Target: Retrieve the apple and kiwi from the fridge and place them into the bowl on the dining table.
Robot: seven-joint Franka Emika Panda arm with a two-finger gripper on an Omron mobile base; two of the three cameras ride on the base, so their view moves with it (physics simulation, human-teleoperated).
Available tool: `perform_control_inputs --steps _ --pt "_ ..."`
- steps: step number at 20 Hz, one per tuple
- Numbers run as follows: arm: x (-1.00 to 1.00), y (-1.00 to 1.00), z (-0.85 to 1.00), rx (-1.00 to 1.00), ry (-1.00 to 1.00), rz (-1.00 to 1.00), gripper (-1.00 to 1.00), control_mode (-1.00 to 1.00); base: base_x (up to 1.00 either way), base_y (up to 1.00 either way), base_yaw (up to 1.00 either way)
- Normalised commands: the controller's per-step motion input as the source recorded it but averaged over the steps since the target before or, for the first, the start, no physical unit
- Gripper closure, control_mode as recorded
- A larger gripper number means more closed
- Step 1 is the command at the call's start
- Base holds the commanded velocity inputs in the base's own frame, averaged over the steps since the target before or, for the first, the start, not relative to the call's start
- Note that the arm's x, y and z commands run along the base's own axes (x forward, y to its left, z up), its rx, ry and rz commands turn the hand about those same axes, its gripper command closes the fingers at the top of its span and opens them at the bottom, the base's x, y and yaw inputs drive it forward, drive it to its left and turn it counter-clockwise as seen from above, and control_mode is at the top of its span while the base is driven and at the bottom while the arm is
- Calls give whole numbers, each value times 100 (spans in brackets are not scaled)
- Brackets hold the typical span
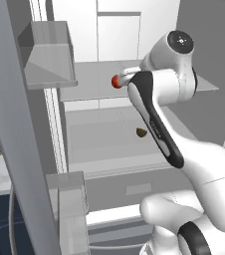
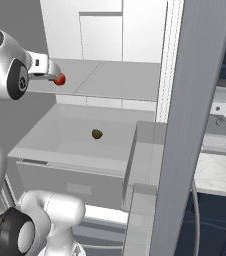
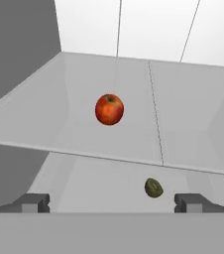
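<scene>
Robot gripper (image 3: 111, 202), fingers spread wide, faces an apple (image 3: 109, 109) on a fridge shelf (image 3: 44, 124), kiwi (image 3: 153, 188) lower.

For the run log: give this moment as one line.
phase: reaching for apple | gripper: open, short of it, empty | apple: upper fridge shelf | kiwi: shelf below | fridge: open

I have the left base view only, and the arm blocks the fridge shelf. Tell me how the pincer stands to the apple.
Observer: The pincer is open, short of the apple, nothing between its tips.
Operator: Report where the apple rests.
Observer: On the upper grey shelf, upright, well back from its front edge.
Operator: Give me the kiwi.
Observer: The kiwi lies on the level below, right of the apple in the hand view.
</scene>
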Motion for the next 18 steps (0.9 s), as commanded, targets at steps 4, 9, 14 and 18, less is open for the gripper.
perform_control_inputs --steps 4,9,14,18 --pt "13 0 -20 0 -10 0 -100 -100 0 0 0" --pt "13 0 -12 0 -9 0 -100 -100 0 0 0" --pt "16 0 0 5 1 0 -100 -100 0 0 0" --pt "22 0 0 3 8 0 -100 -100 0 0 0"
